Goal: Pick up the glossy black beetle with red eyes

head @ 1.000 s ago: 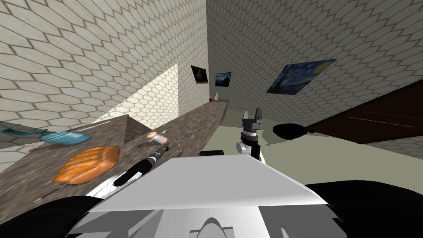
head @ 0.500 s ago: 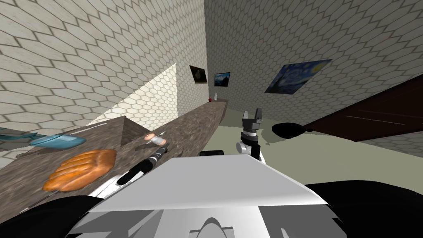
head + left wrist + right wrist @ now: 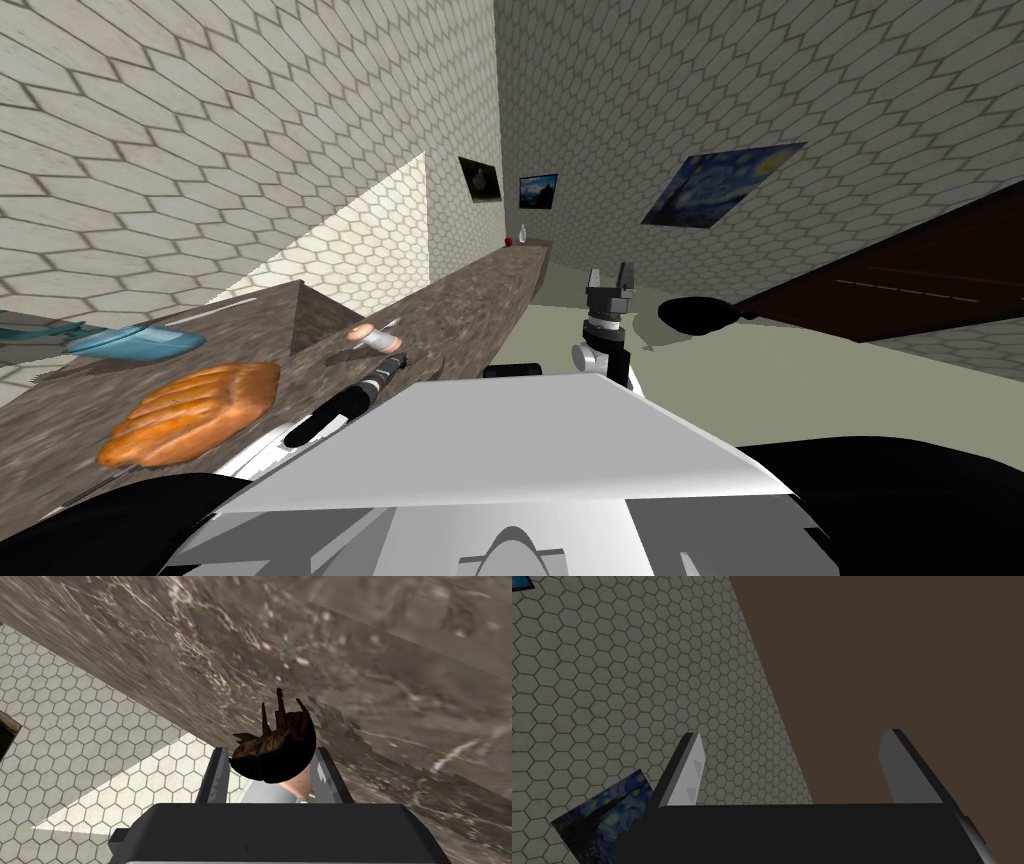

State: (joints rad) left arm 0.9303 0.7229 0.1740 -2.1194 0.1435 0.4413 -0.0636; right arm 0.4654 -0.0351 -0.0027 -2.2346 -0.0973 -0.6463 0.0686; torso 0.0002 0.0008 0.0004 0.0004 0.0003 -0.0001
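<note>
Marbled tabletop [image 3: 380,676] shifts only with my own turn; grasp unchanged.
The left gripper [image 3: 272,752] stays narrowed on the black beetle [image 3: 280,765], two o'clock from the bread [image 3: 190,410]; right gripper [image 3: 612,276] wide, idle.

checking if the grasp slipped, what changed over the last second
Only my own view shifted a little: the bread loaf and blue dish slid together toward the picture's left edge, not along the counter. The right gripper stayed open and in place. The left gripper is shut on the beetle now.
</note>
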